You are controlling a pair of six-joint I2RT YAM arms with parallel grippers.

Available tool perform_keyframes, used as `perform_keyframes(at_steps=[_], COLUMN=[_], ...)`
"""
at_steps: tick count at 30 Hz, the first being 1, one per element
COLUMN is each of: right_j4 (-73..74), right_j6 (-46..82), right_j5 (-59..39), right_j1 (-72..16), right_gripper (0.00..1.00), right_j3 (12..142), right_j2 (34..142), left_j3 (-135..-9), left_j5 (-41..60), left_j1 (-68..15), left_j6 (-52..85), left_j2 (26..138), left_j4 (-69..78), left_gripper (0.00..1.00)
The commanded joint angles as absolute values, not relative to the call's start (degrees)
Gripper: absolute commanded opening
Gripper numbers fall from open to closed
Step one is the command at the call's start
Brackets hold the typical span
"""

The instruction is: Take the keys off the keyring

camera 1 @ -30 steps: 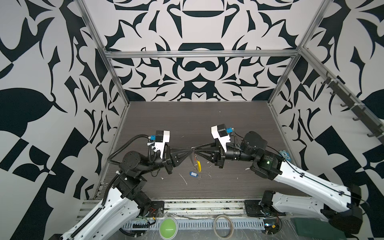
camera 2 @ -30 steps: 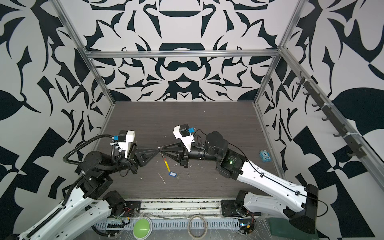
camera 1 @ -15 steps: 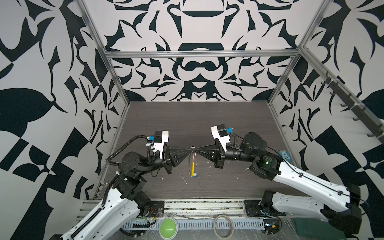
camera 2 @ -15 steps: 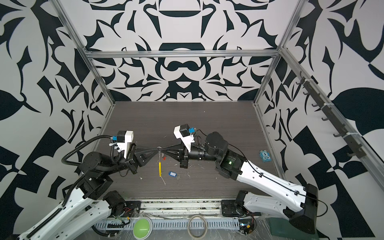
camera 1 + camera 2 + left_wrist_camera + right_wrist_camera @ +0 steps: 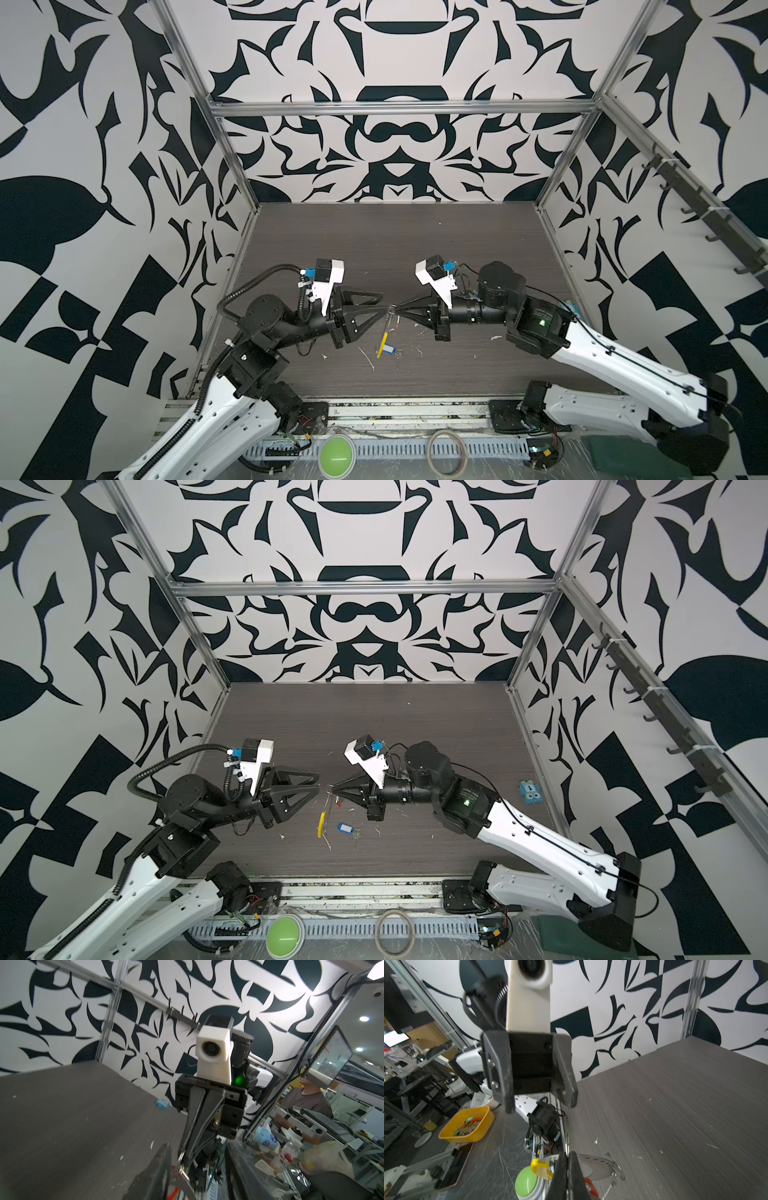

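No readable writing; the white label on the blue tag (image 5: 344, 828) is too small. Yellow bin (image 5: 467, 1124), left of centre in the right wrist view and outside the cell, holds a tangle of green, orange and metal bits. Right gripper (image 5: 397, 308) is clamped on the keyring (image 5: 382, 344) wire. The ring hangs edge-on below its tip, mid-frame in both top views, long axis running down-frame and slightly left, yellow sleeve (image 5: 321, 824) at the low end. Red tag (image 5: 589, 1185) and small silver keys (image 5: 614, 1169) sit by the closed fingers. Blue tag lies flat on the table (image 5: 415, 249) just right of the sleeve; on the ring or off, cannot tell. Left gripper (image 5: 384, 302) has jaws apart and empty, tips just left of the right tip.
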State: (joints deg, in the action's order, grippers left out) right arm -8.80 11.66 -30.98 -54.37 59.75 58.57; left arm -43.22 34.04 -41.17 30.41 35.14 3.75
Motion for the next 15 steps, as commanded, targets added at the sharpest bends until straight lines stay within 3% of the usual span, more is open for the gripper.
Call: perform_keyframes(at_steps=[1,9,15], right_j4=[-17.7,-29.5,-32.1], right_j6=[6.4,2.0,1.6], right_j5=[-33.4,-35.1,-34.6], right_j1=[-53.6,-53.1,-52.9], right_gripper=[0.00,0.00,0.00], right_j3=[65.8,74.4,76.6], right_j2=[58.5,62.4,63.5], left_j3=[-49.3,-57.6,-60.7], left_j5=[38.5,41.3,43.0], left_j1=[-41.3,-41.3,-41.4], left_j6=[25.9,19.8,17.3], left_j2=[38.5,47.0,49.3], left_j4=[-10.2,-23.1,-27.4], left_gripper=[0.44,0.31,0.30])
